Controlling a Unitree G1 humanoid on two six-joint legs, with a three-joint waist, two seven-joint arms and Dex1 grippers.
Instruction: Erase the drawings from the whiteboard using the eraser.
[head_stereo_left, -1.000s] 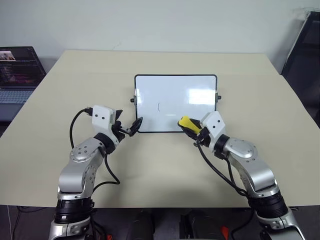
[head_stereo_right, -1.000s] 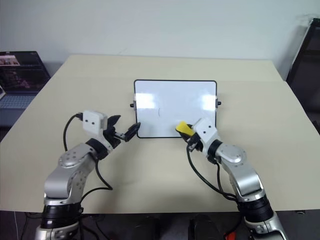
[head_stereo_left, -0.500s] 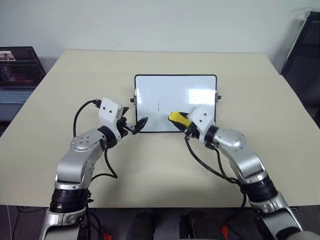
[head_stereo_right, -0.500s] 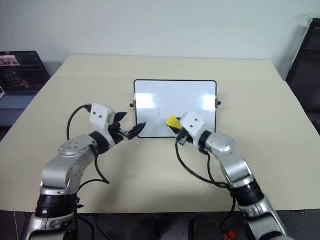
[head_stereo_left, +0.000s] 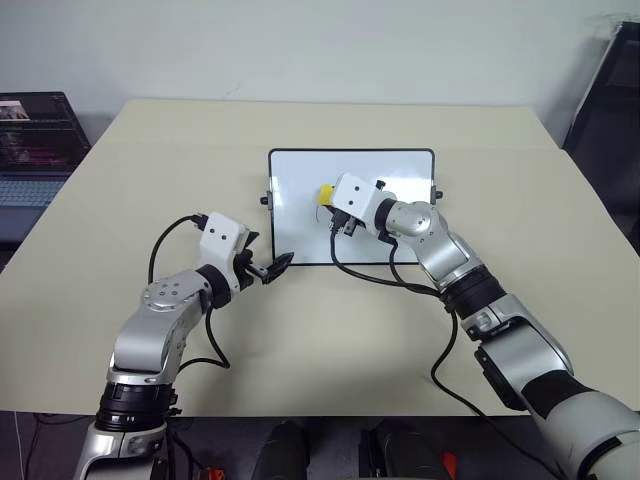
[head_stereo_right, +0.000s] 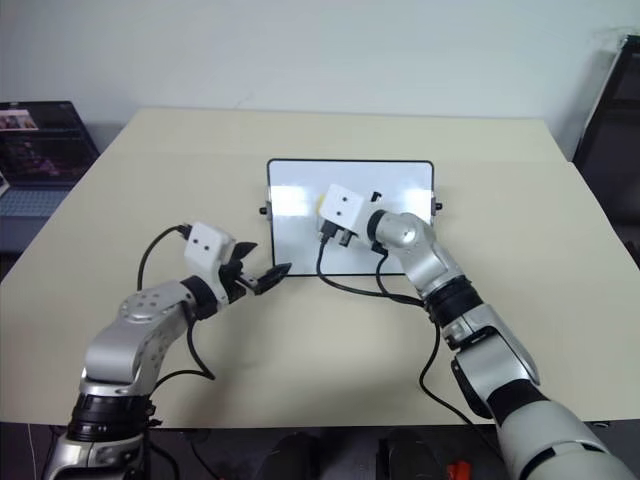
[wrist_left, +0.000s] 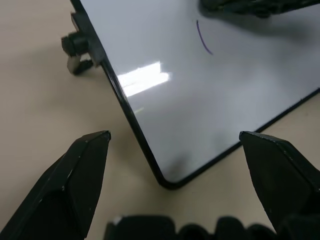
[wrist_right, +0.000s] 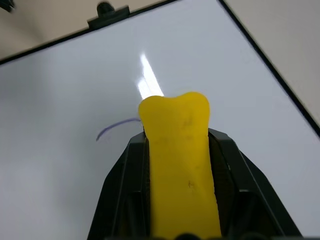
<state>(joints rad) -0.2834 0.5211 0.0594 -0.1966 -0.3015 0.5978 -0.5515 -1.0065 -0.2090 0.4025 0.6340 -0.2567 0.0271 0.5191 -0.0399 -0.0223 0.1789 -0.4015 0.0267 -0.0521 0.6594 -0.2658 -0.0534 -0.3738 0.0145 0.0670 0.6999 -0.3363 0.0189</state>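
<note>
My right gripper (wrist_right: 175, 220) is clamped on the eraser (wrist_right: 177, 165), one black finger pressed to each long side of the yellow block. Its long axis runs straight out along the fingers, and its rounded free end pokes well past the fingertips, aimed across the whiteboard (head_stereo_left: 400, 220) toward the board's far-left part. From the head camera I see the eraser's yellow tip (head_stereo_left: 325, 192) over the white surface, inside the frame, roughly a third of the way from the left edge to the right and nearer the far edge than the near one. Just off that tip lies what I can see of the drawings (wrist_right: 116, 128), a single thin curved purple stroke; I cannot tell whether the eraser touches the board.

My left gripper (wrist_left: 175, 150) has its fingers spread wide with nothing between them. It sits by the board's near-left rounded corner (wrist_left: 167, 181), one fingertip over the table (head_stereo_left: 150, 170) outside the frame, the other off the near edge. Bare tabletop lies open all round the board.
</note>
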